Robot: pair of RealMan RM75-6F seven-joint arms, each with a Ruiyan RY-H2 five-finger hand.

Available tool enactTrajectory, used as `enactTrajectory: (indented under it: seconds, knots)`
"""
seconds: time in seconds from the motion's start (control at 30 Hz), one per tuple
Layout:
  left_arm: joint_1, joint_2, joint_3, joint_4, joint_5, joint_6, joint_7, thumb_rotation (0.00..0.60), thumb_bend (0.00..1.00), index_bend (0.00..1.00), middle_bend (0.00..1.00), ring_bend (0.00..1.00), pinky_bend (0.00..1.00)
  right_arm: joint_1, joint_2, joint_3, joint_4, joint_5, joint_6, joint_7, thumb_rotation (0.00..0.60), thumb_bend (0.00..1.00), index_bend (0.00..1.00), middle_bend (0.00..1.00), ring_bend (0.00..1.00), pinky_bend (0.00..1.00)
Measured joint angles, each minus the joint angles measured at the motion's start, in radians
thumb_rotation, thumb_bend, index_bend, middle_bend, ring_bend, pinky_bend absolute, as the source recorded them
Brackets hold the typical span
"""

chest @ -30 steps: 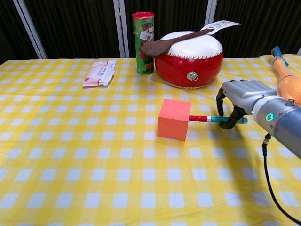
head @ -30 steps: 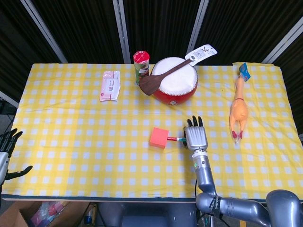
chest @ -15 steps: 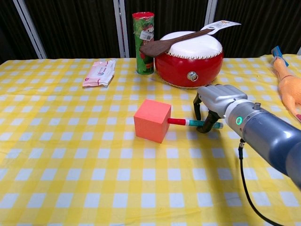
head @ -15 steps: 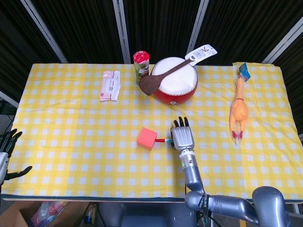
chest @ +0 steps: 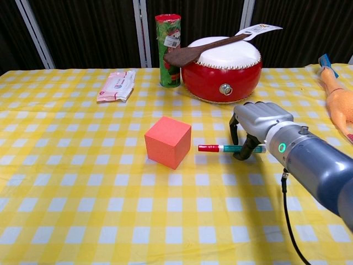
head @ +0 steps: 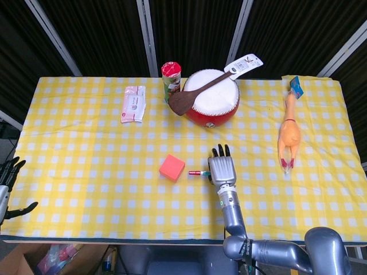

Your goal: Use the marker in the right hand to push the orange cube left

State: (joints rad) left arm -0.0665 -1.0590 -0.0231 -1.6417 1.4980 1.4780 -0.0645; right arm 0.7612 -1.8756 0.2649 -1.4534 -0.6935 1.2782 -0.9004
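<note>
The orange cube (head: 172,167) (chest: 168,142) sits on the yellow checked tablecloth, left of centre. My right hand (head: 221,171) (chest: 258,122) grips a marker (head: 199,172) (chest: 225,148) with a red cap and a teal body, pointing left. A small gap separates the red tip from the cube's right face. My left hand (head: 8,186) hangs off the table's left edge with its fingers apart and holds nothing.
A red drum (head: 213,98) (chest: 223,67) with a wooden spatula (head: 200,91) on it stands at the back. A green can (head: 171,79) (chest: 169,49) is beside it, a pink packet (head: 133,103) (chest: 117,85) further left. A rubber chicken (head: 288,136) lies at the right.
The marker pushed the cube to the left across the cloth, turning it slightly. Now the cube lies further left and the marker tip has come apart from it.
</note>
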Motion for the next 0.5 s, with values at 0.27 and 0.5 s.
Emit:
enactTrajectory:
  seconds: [0.27, 0.5]
  knots:
    - [0.001, -0.002, -0.001, -0.002, 0.003, 0.005, 0.004, 0.600, 0.00, 0.00, 0.00, 0.00, 0.00, -0.022, 0.016, -0.011, -0.051, -0.012, 0.042, -0.012, 0.600, 0.47, 0.69, 0.21, 0.00, 0.00]
    - [0.000, -0.001, -0.002, 0.000, 0.001, 0.003, -0.002, 0.600, 0.00, 0.00, 0.00, 0.00, 0.00, -0.006, -0.013, -0.004, -0.041, -0.012, 0.037, -0.024, 0.600, 0.47, 0.69, 0.21, 0.00, 0.00]
